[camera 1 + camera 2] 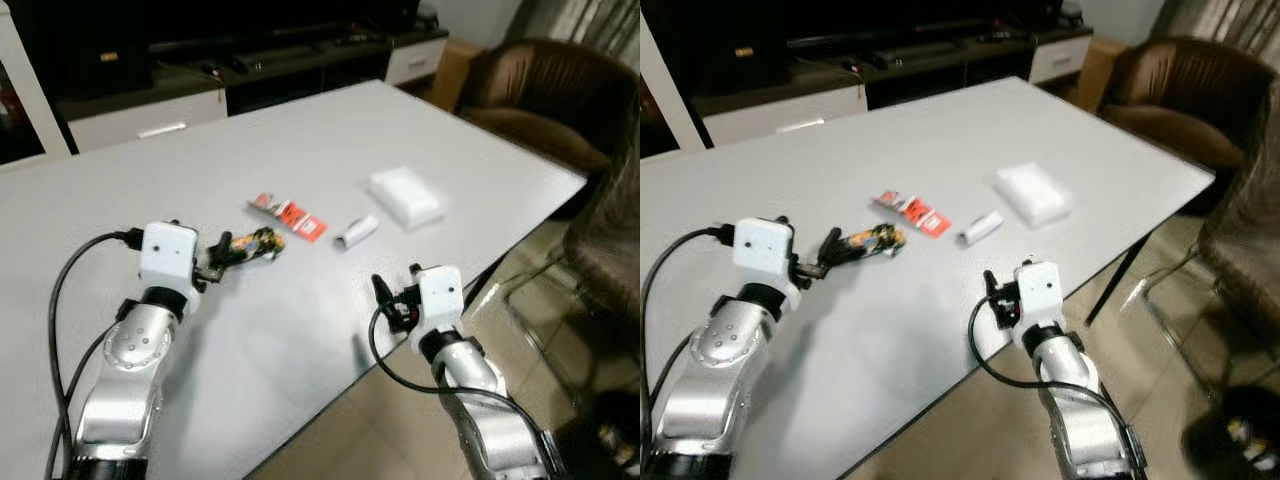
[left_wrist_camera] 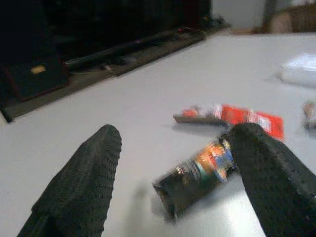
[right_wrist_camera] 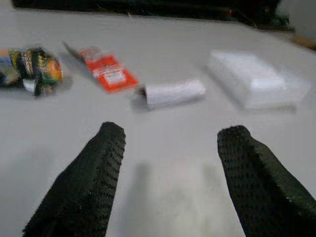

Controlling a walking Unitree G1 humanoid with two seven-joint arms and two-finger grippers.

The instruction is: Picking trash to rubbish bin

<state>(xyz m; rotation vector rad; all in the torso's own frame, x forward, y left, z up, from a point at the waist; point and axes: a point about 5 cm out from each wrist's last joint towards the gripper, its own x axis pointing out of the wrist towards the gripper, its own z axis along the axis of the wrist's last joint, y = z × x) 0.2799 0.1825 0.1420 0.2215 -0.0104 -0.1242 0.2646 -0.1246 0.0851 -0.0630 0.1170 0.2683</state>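
Reaching: left gripper [image 1: 226, 252] low over the worktop [image 1: 300, 330], fingers spread wide above and short of the dark wrapper [image 1: 258, 242]; nothing held yet.
Contact: neither finger [image 2: 266, 168] is touching the wrapper.
Right gripper [image 1: 392, 298]: open and empty near the worktop's right edge, pointing at the paper roll [image 3: 173, 93].
Other trash: red packet [image 1: 290, 215] just beyond the wrapper; white pack [image 1: 404, 196] far right.
Bin: can't place it from here.
Risk 1: wrapper is crumpled and light, so a one-sided touch could push it away before the fingers close.
Risk 2: closing too high would pinch air; too low scrapes the worktop.
Risk 3: wrapper sits near the red packet, so a sweep could drag both.
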